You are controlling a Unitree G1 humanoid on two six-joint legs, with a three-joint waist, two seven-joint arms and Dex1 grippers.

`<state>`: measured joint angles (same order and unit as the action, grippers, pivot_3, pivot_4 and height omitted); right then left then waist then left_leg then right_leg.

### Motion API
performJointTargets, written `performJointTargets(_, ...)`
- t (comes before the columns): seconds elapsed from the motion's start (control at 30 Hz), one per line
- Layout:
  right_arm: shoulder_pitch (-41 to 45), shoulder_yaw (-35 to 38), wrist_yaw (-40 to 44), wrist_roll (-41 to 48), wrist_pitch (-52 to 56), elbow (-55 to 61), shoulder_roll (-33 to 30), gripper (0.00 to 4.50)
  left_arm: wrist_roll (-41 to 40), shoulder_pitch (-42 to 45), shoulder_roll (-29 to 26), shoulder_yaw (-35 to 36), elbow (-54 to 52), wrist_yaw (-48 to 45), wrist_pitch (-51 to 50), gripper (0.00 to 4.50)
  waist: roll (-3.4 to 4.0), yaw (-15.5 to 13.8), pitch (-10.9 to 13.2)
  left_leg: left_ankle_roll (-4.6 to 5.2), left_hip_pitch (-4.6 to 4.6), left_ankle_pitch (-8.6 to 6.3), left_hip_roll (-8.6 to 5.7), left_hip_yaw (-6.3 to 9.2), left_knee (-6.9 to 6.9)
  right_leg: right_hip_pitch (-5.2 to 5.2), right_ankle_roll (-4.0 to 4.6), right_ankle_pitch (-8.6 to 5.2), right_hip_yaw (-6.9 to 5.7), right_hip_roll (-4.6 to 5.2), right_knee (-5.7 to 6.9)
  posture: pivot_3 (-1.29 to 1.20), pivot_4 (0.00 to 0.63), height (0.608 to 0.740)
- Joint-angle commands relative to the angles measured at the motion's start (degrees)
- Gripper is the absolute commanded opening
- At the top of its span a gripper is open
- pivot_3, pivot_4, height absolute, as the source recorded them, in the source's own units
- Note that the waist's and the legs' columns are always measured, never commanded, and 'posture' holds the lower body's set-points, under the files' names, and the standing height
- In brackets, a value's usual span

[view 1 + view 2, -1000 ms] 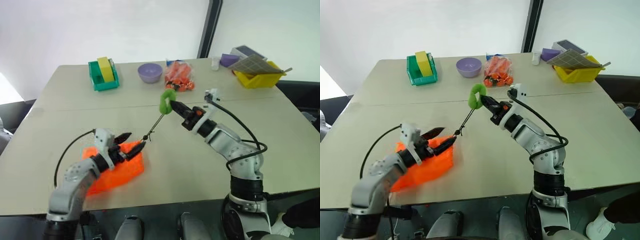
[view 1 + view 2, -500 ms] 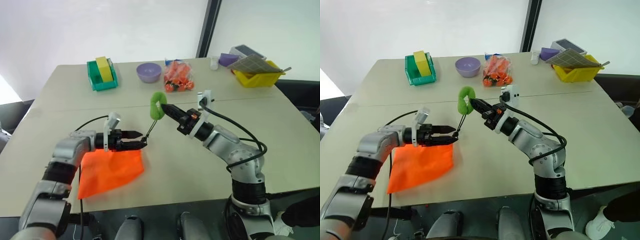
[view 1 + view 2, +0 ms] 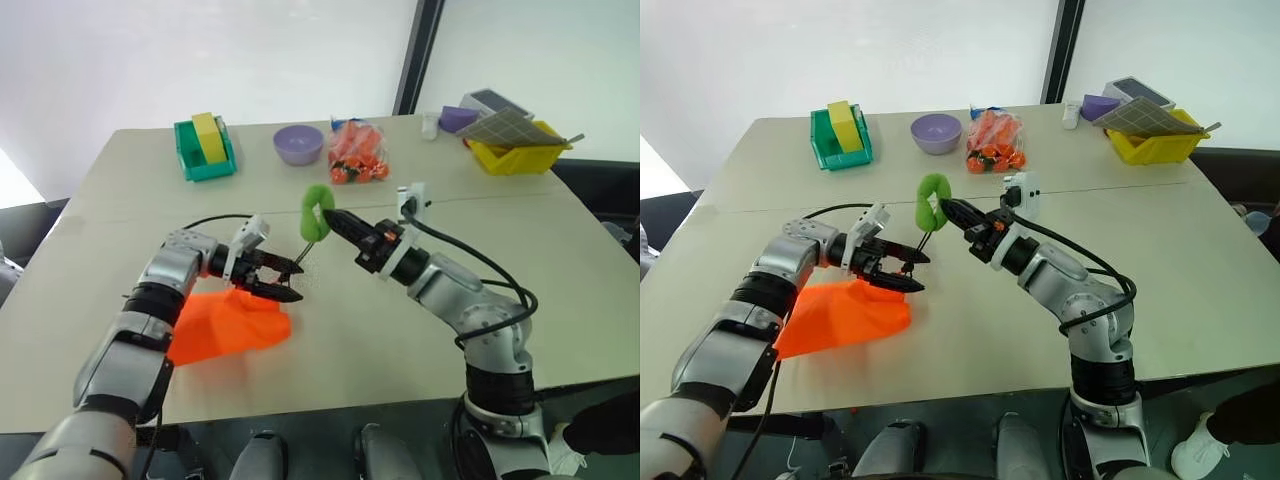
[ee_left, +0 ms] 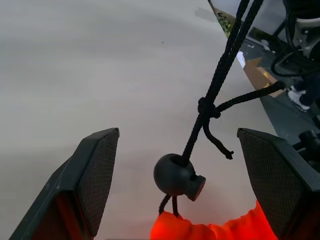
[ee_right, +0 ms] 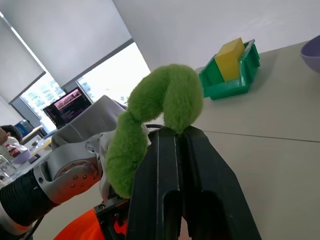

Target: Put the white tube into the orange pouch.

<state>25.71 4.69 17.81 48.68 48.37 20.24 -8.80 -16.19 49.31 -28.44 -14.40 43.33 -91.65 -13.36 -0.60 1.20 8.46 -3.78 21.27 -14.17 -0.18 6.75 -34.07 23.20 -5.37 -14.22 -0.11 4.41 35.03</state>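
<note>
The orange pouch (image 3: 226, 326) lies bunched on the table near the front left. Its black cord (image 4: 220, 75) rises taut from the gathered mouth to a fuzzy green pull (image 3: 317, 211). My right gripper (image 3: 334, 217) is shut on that pull, holding it above the table. My left gripper (image 3: 297, 283) points to the right at the pouch's mouth and is open. A black round cord stopper (image 4: 175, 175) sits between its fingers (image 4: 95, 180), touching neither. The white tube is out of view.
Along the table's far edge stand a green bin with a yellow block (image 3: 206, 147), a purple bowl (image 3: 299, 144), a clear bag of orange-red items (image 3: 358, 152), a tiny white bottle (image 3: 430, 125) and a yellow bin (image 3: 517, 150).
My left arm swung round from above the pouch, so its gripper now points right at the cord stopper. The pouch's mouth end has bunched up. The right gripper drew the pull slightly left.
</note>
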Motion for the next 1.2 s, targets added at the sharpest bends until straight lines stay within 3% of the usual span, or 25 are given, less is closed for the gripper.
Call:
performJointTargets(0.03, 0.10, -0.16, -0.07, 1.27, -1.07, 3.24, 0.46, 0.00, -0.55, 2.07, -0.32, -0.36, 1.12, -0.85, 1.95, 4.03, 0.00, -0.02, 0.00, 0.00, 0.00, 0.00, 0.00, 0.00, 0.00, 0.00, -0.01, 0.01, 0.00, 0.00, 0.00, 0.00, 0.150, 0.740)
performJointTargets(0.4, -0.24, -0.28, -0.15, 1.24, -0.95, 3.51, 0.40, 0.00, -2.66, 3.95, -2.17, -4.17, 3.10, -0.85, 1.68, 4.03, 0.00, -0.01, 0.00, 0.01, 0.00, 0.00, 0.00, 0.01, 0.00, 0.00, -0.05, 0.00, 0.00, 0.00, 0.03, 0.00, 0.150, 0.740)
performJointTargets(0.5, -0.30, -0.32, -0.08, 1.23, -0.91, 3.49, 0.32, 0.00, -3.13, 4.50, -1.91, -3.60, 4.00, -0.85, 1.53, 3.26, 0.00, -0.04, 0.00, 0.01, 0.00, 0.00, 0.00, 0.01, 0.00, 0.00, -0.04, -0.01, 0.00, 0.00, 0.03, 0.00, 0.150, 0.740)
performJointTargets(0.73, -0.23, -0.38, -0.10, 1.18, -0.89, 3.35, 0.30, 0.00, -4.27, 4.80, -2.27, -3.99, 4.40, -0.85, 1.25, 0.23, 0.00, -0.01, 0.00, 0.01, 0.00, 0.00, 0.00, 0.01, 0.00, 0.00, -0.07, -0.01, 0.00, 0.00, 0.04, 0.00, 0.150, 0.740)
performJointTargets(0.97, 0.43, -0.06, -1.38, -0.40, -2.10, 2.25, 0.66, 0.00, -3.71, 2.81, -2.80, -4.00, 2.25, -0.85, 1.29, 0.24, 0.00, -0.03, 0.00, 0.01, 0.00, 0.00, 0.00, 0.01, 0.00, 0.00, -0.07, 0.00, 0.00, 0.00, 0.05, 0.00, 0.150, 0.740)
performJointTargets(1.2, 4.46, 4.56, -7.98, -5.34, -7.86, -4.68, 2.22, 0.00, 0.20, -5.61, -4.62, -3.22, -5.85, 0.01, 3.82, 0.24, 0.01, 0.13, 0.00, 0.01, -0.05, 0.00, 0.00, 0.01, 0.01, -0.01, -0.01, 0.00, 0.01, 0.00, 0.08, 0.00, 0.150, 0.740)
